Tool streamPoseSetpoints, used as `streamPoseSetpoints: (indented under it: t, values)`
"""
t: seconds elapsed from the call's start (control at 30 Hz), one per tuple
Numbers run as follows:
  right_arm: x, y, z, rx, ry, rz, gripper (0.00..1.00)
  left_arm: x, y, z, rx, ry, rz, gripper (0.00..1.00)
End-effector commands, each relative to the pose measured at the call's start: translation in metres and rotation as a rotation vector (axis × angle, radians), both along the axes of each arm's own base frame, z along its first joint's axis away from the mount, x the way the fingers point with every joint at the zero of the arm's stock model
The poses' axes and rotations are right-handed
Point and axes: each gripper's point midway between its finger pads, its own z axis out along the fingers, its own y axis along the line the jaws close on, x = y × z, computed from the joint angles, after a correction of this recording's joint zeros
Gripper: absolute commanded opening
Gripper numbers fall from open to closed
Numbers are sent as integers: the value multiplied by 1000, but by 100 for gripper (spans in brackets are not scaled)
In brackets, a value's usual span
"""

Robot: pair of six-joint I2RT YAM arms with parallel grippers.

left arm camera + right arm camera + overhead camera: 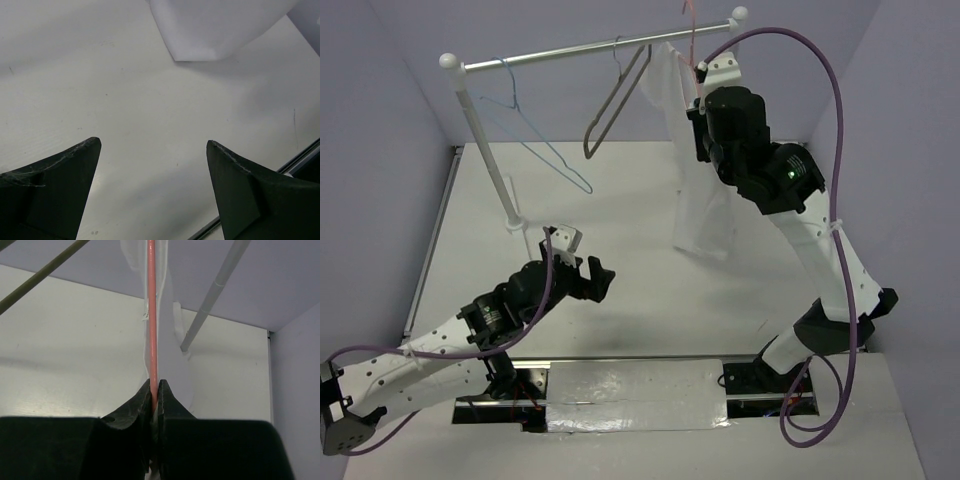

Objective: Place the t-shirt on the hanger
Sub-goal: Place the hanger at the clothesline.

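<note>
The white t-shirt (692, 180) hangs from the pink-red wire hanger (691, 30) near the right end of the rail, its lower hem just above the table. My right gripper (155, 387) is shut on the hanger (152, 315) wire, with t-shirt (172, 365) fabric behind it. In the top view the right gripper (703, 85) sits high beside the shirt's shoulder. My left gripper (597, 277) is open and empty low over the table, left of the shirt. In the left wrist view the left gripper (154, 145) faces bare table, with the t-shirt's hem (215, 25) ahead.
A white rack with a metal rail (590, 48) stands at the back on a pole (490, 150). A light-blue wire hanger (535, 140) and a thicker grey-brown hanger (615, 100) hang on it. The pole also shows in the right wrist view (215, 290). The table's front edge carries silver tape (635, 395).
</note>
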Motion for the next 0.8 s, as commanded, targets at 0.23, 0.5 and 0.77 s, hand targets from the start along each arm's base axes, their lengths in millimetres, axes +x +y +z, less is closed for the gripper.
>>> streamPoseSetpoints:
  t: [0.23,0.5,0.77]
  values:
    - [42,-3,17,69,-68,-10,0,-5,-17,8,-72,-131,-111,100]
    - [83,-8,16,54,-70,23,0,-30,-18,33,-189,-250,-237,99]
    - [103,-14,14,84,-93,29,0,-32,-11,35,-217,-266,-218,99]
